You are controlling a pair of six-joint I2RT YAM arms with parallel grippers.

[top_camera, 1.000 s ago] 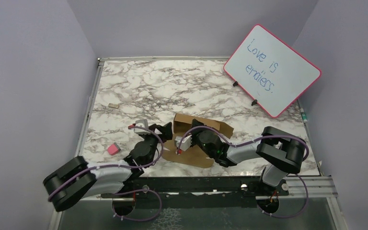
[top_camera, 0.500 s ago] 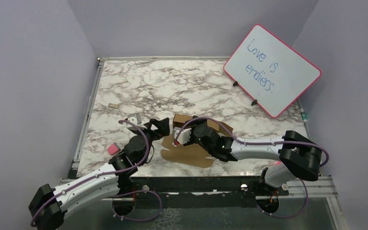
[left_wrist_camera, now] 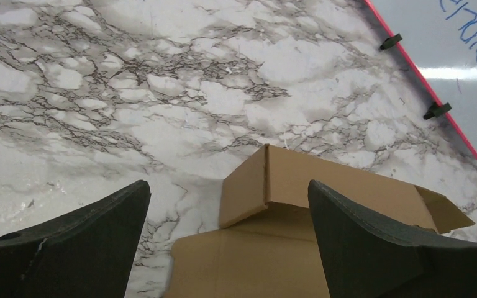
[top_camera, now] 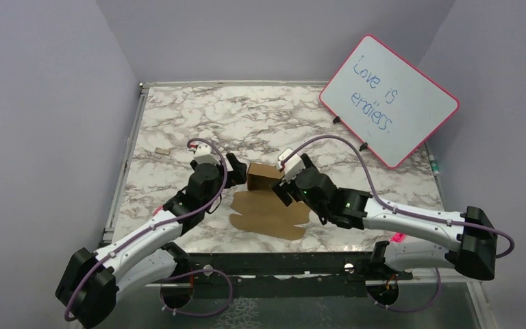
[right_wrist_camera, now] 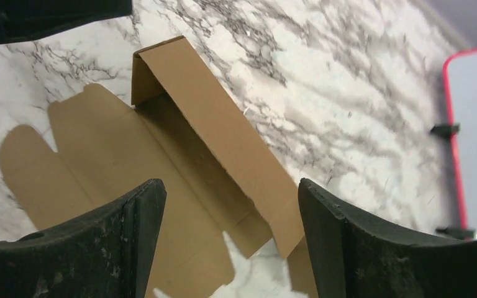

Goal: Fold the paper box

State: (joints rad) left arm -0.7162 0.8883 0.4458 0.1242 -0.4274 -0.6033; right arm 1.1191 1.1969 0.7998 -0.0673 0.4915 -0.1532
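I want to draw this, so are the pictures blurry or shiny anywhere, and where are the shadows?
Top view: sharp, even light, the whiteboard writing reads clearly. Left wrist view: a white glare stripe on the whiteboard; the left gripper looks nearly black. Right wrist view: the paper box is sharp, with shadow beside its raised wall.

One paper box [top_camera: 267,209], one whiteboard [top_camera: 389,101], one scrap [top_camera: 162,151], two tools [left_wrist_camera: 228,186] [right_wrist_camera: 231,183]
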